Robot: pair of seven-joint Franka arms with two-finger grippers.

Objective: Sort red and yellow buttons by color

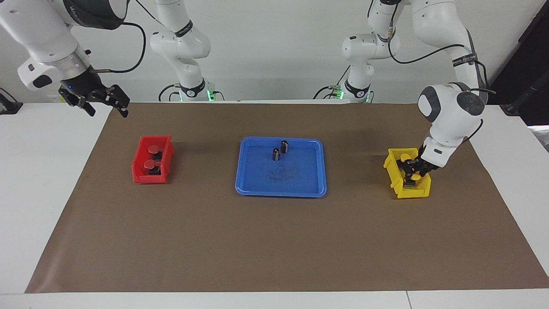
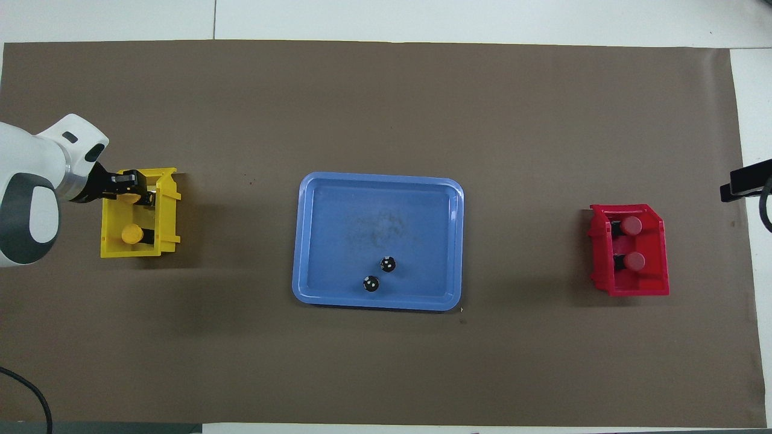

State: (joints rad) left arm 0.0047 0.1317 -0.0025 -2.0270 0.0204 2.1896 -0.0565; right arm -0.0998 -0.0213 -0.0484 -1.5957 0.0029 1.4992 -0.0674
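Observation:
Two red buttons (image 1: 153, 149) (image 1: 150, 164) sit in a red bin (image 1: 138, 165) toward the right arm's end; they also show in the overhead view (image 2: 631, 225) (image 2: 634, 261). A yellow bin (image 1: 394, 177) toward the left arm's end holds two yellow buttons. One yellow button (image 2: 131, 234) lies free, nearer the robots. My left gripper (image 1: 412, 171) reaches down into the bin at the other yellow button (image 1: 415, 176). My right gripper (image 1: 107, 105) is open and empty, raised over the table's corner by the right arm's base, waiting.
A blue tray (image 1: 279, 182) in the middle of the brown mat holds two small dark cylinders with silvery tops (image 1: 284, 146) (image 1: 276, 154). The brown mat (image 1: 274, 240) covers most of the white table.

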